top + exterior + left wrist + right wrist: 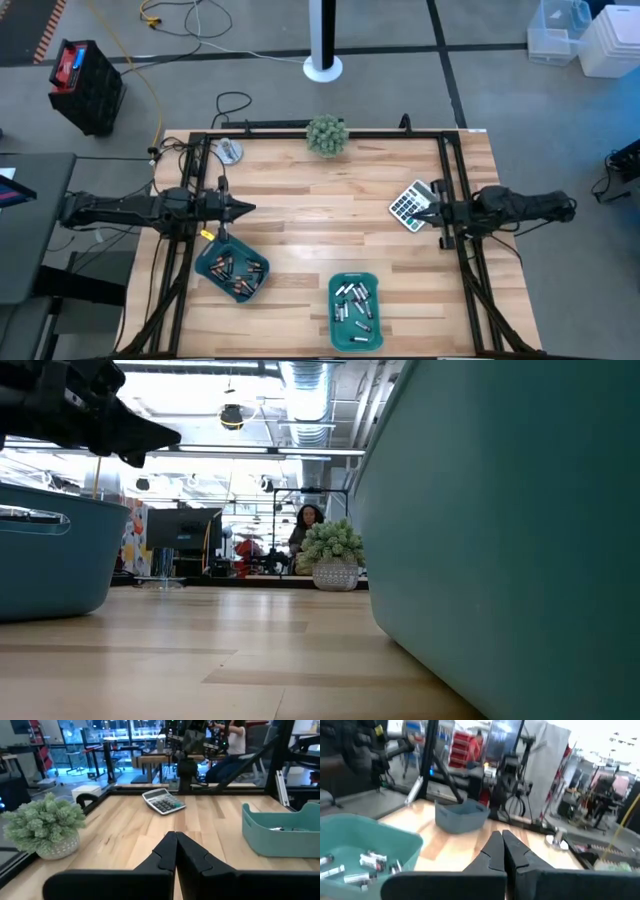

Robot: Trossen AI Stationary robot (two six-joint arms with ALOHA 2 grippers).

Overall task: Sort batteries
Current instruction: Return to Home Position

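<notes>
Dark batteries with coppery ends [236,270] lie in a teal tray [214,252] near the table's left side. Silvery-white batteries [353,303] lie in a second teal tray [334,322] at the near middle; they also show in the right wrist view [369,861]. My left gripper [250,208] is shut and points level toward the table's middle, above the wood and just beyond the left tray. My right gripper [422,212] is shut too, level, by the right edge of the grey calculator [408,205]. Neither holds anything.
A small potted plant [327,135] stands at the far middle of the table. A black frame [300,131] runs along the far and side edges. Bare wood lies between the two grippers. People and furniture show in the room beyond the table.
</notes>
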